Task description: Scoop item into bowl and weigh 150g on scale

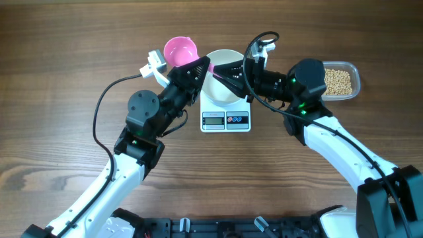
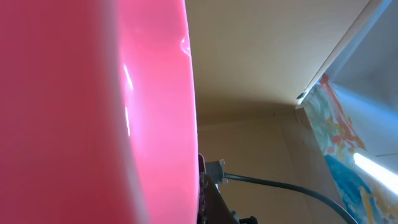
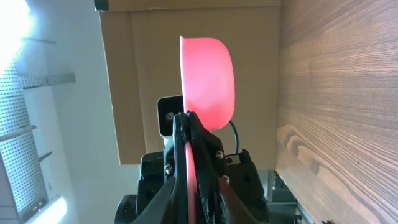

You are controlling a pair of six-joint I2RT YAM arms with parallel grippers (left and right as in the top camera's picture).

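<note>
Gripping pink plastic scoop by its handle with left gripper, clamped shut. Flanking handle's free end with right gripper, barely parted; cannot tell whether gripping. Beneath both jaws: deep white bowl on flat white scale. Behind right jaws: tan beans in clear tub.

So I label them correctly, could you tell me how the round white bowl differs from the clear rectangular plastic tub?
The round white bowl sits on the white digital scale; the clear rectangular plastic tub rests on the wooden table. The tub holds tan beans; the bowl shows none. Both are open-topped.
</note>
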